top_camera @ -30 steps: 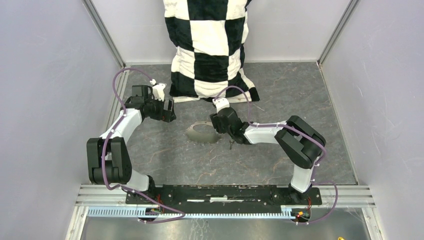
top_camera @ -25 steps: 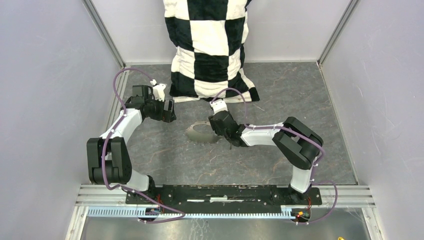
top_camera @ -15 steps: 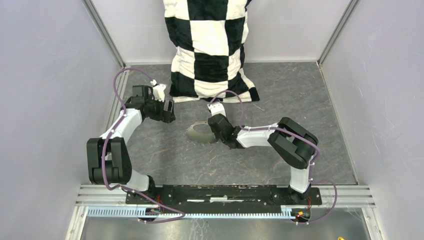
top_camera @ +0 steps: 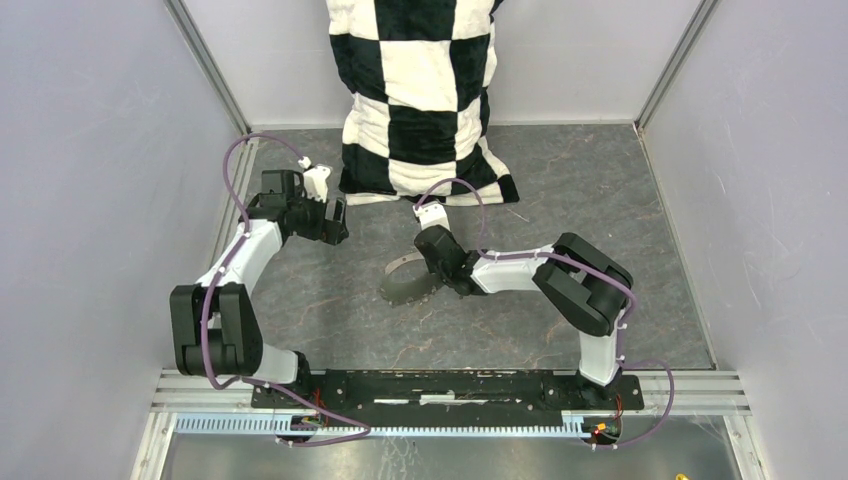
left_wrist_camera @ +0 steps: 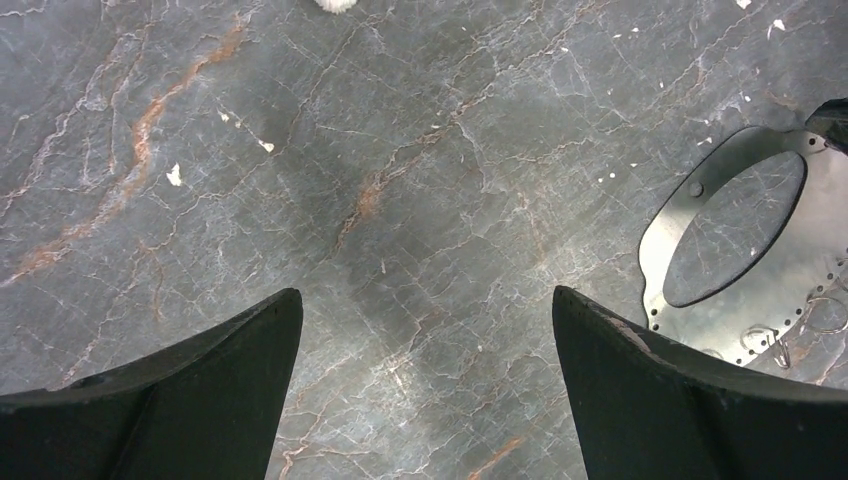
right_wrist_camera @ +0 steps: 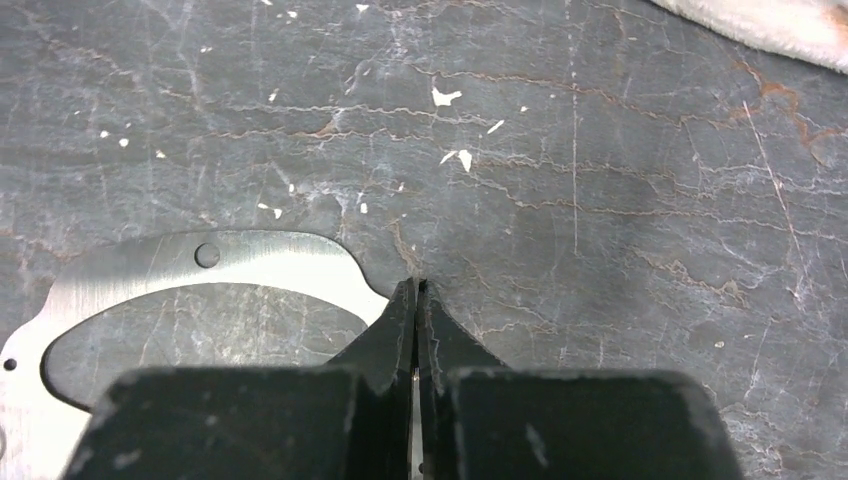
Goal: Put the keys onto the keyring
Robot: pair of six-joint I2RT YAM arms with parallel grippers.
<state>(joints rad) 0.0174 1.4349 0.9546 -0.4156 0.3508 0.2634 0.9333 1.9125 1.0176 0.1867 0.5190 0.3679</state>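
The keyring (top_camera: pixel 400 290) is a flat silvery oval loop with small holes, lying mid-table; it also shows in the right wrist view (right_wrist_camera: pixel 270 255). In the left wrist view the keyring (left_wrist_camera: pixel 820 250) carries small wire links (left_wrist_camera: pixel 790 335) at its near edge. My right gripper (right_wrist_camera: pixel 415 285) is shut on the keyring's right rim, and a thin bright sliver shows between its fingers. From above, the right gripper (top_camera: pixel 440 283) sits at the loop's right end. My left gripper (left_wrist_camera: pixel 425 295) hangs open over bare floor, left of the loop (top_camera: pixel 335 222). The keys are out of view.
A black-and-white checkered cloth (top_camera: pixel 420 90) drapes from the back wall onto the dark marbled table (top_camera: pixel 560 200). Grey walls close in both sides. A metal rail (top_camera: pixel 450 385) with the arm bases runs along the near edge.
My right gripper closed on the loop's rim. The loop shifted toward the near side and looks tipped. The left arm barely moved.
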